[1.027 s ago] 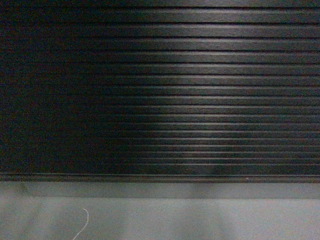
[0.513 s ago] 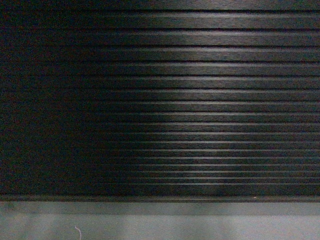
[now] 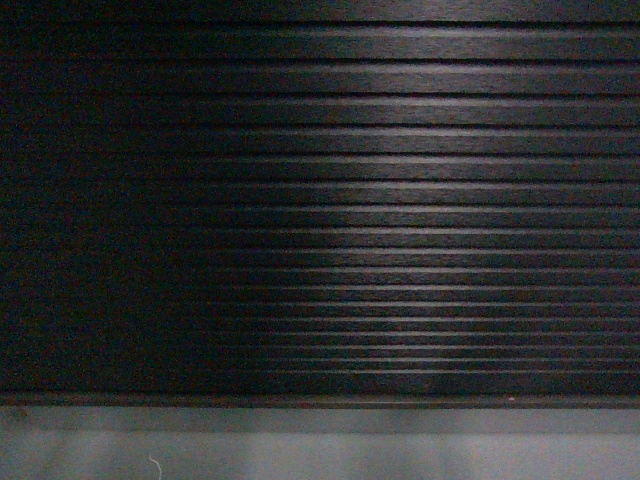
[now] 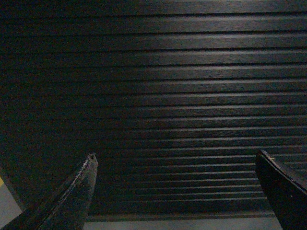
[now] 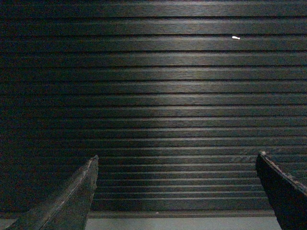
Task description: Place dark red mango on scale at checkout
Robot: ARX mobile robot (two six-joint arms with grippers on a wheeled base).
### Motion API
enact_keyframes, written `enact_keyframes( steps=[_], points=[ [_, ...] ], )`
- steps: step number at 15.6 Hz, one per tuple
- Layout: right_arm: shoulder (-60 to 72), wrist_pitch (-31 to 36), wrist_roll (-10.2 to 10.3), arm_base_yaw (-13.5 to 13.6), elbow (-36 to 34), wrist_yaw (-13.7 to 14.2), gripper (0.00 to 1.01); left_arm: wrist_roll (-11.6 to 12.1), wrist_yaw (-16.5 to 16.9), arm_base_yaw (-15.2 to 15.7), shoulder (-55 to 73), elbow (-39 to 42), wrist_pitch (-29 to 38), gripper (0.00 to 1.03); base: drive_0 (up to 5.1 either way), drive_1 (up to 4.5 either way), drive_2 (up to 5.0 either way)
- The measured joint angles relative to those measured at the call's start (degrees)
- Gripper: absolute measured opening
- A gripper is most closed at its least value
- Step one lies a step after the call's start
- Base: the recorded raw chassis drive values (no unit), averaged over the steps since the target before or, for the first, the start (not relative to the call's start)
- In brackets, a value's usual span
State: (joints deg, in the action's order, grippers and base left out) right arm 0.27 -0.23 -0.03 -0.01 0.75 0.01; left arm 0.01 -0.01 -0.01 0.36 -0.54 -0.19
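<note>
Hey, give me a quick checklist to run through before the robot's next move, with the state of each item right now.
1. Mango in view: not ok, no camera shows it.
2. Scale in view: not ok, not visible anywhere.
3. Counter located: ok, its ribbed black front fills all three views; the top is out of frame.
4. Left gripper free: ok, fingers spread wide, nothing between them.
5. Right gripper free: ok, open and empty.
6. Floor by the counter base: cannot tell, only a thin grey strip with a small white thread shows.

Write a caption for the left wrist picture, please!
Open left gripper facing the checkout's ribbed black front.
</note>
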Motion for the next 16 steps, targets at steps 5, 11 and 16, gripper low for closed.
enact_keyframes(
  steps=[5, 11, 16],
  points=[
    [0.0, -0.09, 0.0, 0.0, 0.0, 0.0, 0.98, 0.0, -0.04, 0.0, 0.0, 0.0, -0.07, 0.98, 0.0, 0.0, 0.0],
    [0.0, 0.02, 0.02, 0.0, 0.0, 0.09, 0.98, 0.0, 0.09, 0.0, 0.0, 0.0, -0.02, 0.98, 0.0, 0.0, 0.0],
    [-0.02, 0.0, -0.04, 0.0, 0.0, -0.04, 0.98, 0.0, -0.09, 0.0, 0.0, 0.0, 0.0, 0.98, 0.0, 0.0, 0.0]
  ],
)
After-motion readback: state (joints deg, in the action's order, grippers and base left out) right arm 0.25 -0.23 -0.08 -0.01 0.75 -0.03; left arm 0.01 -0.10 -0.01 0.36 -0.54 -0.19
